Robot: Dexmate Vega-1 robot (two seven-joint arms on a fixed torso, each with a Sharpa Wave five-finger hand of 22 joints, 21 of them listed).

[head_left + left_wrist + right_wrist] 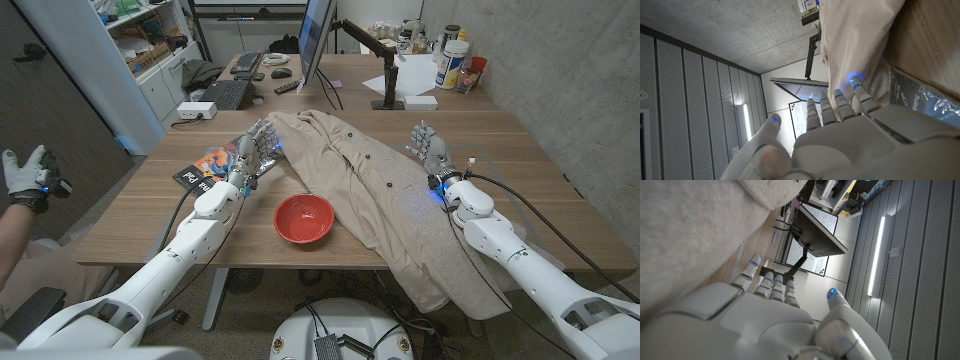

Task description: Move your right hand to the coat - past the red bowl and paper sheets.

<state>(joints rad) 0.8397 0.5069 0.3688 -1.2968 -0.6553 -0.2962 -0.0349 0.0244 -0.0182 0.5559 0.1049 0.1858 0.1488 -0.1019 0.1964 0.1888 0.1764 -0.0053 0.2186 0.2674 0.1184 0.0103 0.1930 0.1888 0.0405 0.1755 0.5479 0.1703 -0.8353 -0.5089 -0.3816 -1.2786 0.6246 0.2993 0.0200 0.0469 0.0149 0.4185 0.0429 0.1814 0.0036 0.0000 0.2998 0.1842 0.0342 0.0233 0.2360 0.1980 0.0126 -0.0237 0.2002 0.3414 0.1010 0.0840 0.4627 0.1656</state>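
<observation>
bowl before coat, hands flanking coat

1. A monitor stands on the far part of the table, held by a black arm mount.
2. A black keyboard lies near the table's far left edge, with a white box just beside it.
3. A second keyboard and a mouse lie further back.
4. White tubs and a red cup cluster at the far right corner.
5. A person's gloved hand shows off the table's left edge.
6. A shelf stands at the back left.
</observation>
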